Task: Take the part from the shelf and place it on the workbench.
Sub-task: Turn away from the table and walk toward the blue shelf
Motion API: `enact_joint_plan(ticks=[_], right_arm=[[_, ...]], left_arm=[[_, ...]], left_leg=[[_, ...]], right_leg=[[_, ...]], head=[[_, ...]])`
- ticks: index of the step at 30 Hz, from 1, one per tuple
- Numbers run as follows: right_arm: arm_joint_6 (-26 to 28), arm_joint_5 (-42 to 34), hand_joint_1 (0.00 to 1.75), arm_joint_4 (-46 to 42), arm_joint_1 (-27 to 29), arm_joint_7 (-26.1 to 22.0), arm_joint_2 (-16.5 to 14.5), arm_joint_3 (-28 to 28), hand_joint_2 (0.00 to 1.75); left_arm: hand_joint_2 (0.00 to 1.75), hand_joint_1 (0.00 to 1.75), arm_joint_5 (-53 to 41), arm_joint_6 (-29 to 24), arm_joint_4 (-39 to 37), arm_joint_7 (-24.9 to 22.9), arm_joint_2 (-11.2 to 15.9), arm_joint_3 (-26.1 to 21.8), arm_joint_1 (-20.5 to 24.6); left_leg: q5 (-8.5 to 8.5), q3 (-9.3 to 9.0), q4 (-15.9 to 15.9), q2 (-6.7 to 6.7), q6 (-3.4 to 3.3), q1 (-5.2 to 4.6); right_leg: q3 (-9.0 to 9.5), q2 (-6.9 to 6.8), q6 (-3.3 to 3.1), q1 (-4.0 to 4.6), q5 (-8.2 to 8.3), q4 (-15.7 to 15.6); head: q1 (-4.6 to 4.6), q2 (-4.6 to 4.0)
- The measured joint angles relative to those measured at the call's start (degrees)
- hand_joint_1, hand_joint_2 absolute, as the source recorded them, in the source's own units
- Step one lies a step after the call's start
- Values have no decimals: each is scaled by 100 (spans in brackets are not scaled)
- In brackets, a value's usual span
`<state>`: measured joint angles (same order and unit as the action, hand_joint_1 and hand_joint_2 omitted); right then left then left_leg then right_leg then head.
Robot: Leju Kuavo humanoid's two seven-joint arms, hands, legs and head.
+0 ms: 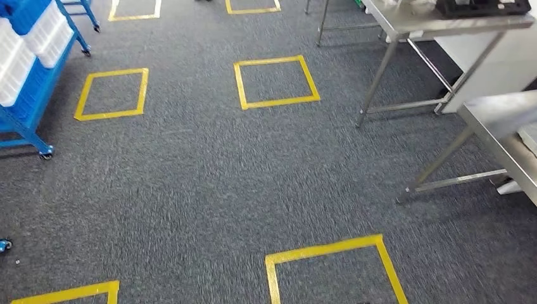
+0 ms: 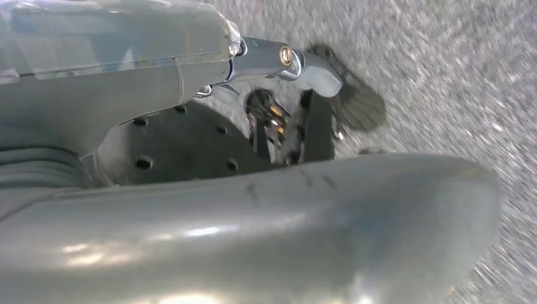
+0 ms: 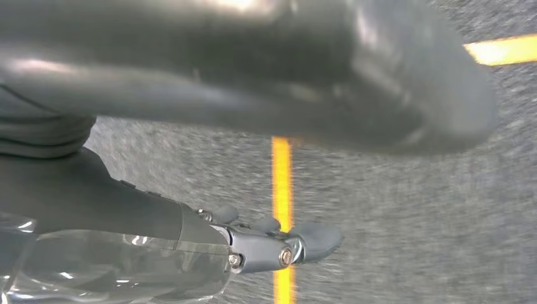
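At 10 o'clock in the head view stands the blue shelf [image 1: 28, 82] of white bins; steel workbenches [image 1: 443, 25] sit at 1 to 3 o'clock. I cannot make out the part. Left hand [image 2: 297, 107] and right hand [image 3: 266, 244] hang over grey carpet [image 1: 190, 190], fingers loose, holding nothing. Judged risk: blurred frames suggest motion, so the robot could misjudge the shelf approach.

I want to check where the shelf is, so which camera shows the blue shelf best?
The head view: the blue shelf stands at the far left on wheels, holding white bins. Both wrist views look down at grey carpet past the hands, nothing of the shelf.
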<state>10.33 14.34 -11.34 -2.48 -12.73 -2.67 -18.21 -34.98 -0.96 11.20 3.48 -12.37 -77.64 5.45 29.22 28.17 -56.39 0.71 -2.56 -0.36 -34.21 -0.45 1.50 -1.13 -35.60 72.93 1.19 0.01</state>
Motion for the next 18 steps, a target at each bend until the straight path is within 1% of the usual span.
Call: enact_joint_plan(ticks=[1, 2, 3, 4, 5, 6, 7, 8, 9, 10, 11, 12, 13, 14, 15, 16, 17, 18], right_arm=[[0, -1, 0, 0, 12, 3, 0, -17, 0], [0, -2, 0, 0, 25, 8, 0, -36, 0], [1, -3, 0, 0, 36, 10, 0, -49, 0], [1, -3, 0, 1, 51, 11, 0, -57, 0], [0, -3, 0, 10, 78, 13, -1, -66, 0], [0, -3, 0, 19, 89, 11, -2, -71, 0], [0, -3, 0, 27, 88, 11, -3, -78, 0], [1, -3, 0, 29, 73, 11, -5, -85, 0], [2, -3, 0, 23, 48, 9, -5, -91, 0], [3, -4, 0, 13, 40, 10, -7, -96, 0], [3, -5, 0, 5, 52, 8, -7, -99, 0], [4, -5, 0, 3, 73, 9, -7, -102, 0], [5, -8, 0, 1, 91, 10, -6, -108, 0], [9, -12, 0, 2, 103, 10, -5, -118, 0], [14, -22, 0, 2, 103, 12, -4, -135, 0], [19, -37, 0, 1, 98, 12, -4, -157, 0], [24, -54, 0, 1, 88, 11, -5, -179, 0], [27, -74, 0, 0, 77, 11, -8, -200, 0]], left_arm=[[0, 0, -1, 4, 1, 4, -4, -1, 2], [0, 0, -2, 7, 1, 8, -7, -1, -4], [0, 0, -2, 9, 1, 11, -9, -2, -14], [0, 0, -1, 10, 1, 13, -9, -3, -27], [0, 0, -1, 10, 3, 14, -8, -7, -34], [0, 0, 0, 9, 5, 14, -8, -10, -39], [0, 0, 1, 9, 7, 14, -9, -14, -36], [0, 0, 1, 8, 9, 14, -10, -17, -29], [0, 0, 1, 9, 10, 14, -13, -17, -22], [0, 0, 1, 10, 10, 15, -13, -17, -14], [0, 0, 0, 10, 11, 15, -14, -17, -11], [0, 0, -1, 11, 11, 16, -15, -17, -8], [0, 0, -2, 12, 12, 19, -15, -17, -7], [0, 0, -8, 16, 12, 23, -15, -17, -9], [0, 0, -13, 27, 12, 33, -15, -17, -12], [0, 0, -19, 41, 12, 47, -15, -17, -15], [0, 0, -22, 58, 12, 71, -15, -17, -19], [0, 0, -22, 77, 12, 101, -15, -17, -22]], left_leg=[[90, -120, 6, 104, 7, 8], [187, -250, 9, 205, 19, 18], [293, -390, 9, 300, 35, 34], [411, -526, 12, 381, 57, 52], [535, -653, 9, 452, 89, 65], [643, -748, 21, 517, 124, 74], [731, -812, 57, 562, 163, 79], [770, -873, 103, 593, 201, 88], [729, -882, 97, 609, 238, 100], [616, -838, -45, 586, 271, 108], [426, -687, -378, 493, 302, 114], [248, -411, -849, 357, 330, 110], [179, -81, -1334, 200, 350, 105], [279, 266, -1716, 63, 363, 100], [541, 561, -1916, -6, 361, 92], [870, 792, -1959, -31, 342, 77], [1158, 966, -1872, -35, 302, 54], [1281, 1086, -1691, -40, 241, 14]], right_leg=[[-263, 21, 20, -8, -243, 136], [-457, 28, 46, -16, -454, 124], [-594, 39, 78, -26, -532, -18], [-688, 74, 117, -46, -344, -274], [-753, 152, 161, -69, 164, -564], [-789, 216, 152, -73, 642, -797], [-799, 268, 115, -72, 1066, -958], [-785, 288, 50, -53, 1284, -1023], [-732, 251, -50, -26, 1210, -1037], [-640, 216, -112, -18, 1152, -1078], [-508, 166, -165, -8, 1062, -1127], [-346, 112, -209, -4, 969, -1181], [-169, 56, -237, 4, 882, -1241], [15, -3, -255, 18, 797, -1299], [198, -49, -265, 37, 715, -1357], [380, -90, -272, 58, 635, -1411], [558, -126, -279, 79, 541, -1461], [722, -164, -287, 99, 445, -1498]], head=[[-1, -1], [-1, -1], [-1, -2], [-1, -2], [-2, -2], [-2, -2], [-2, -2], [-1, -2], [-1, -2], [-1, -2], [-1, -1], [-1, -1], [1, -1], [2, -1], [3, -1], [4, -1], [4, -1], [4, -1]])
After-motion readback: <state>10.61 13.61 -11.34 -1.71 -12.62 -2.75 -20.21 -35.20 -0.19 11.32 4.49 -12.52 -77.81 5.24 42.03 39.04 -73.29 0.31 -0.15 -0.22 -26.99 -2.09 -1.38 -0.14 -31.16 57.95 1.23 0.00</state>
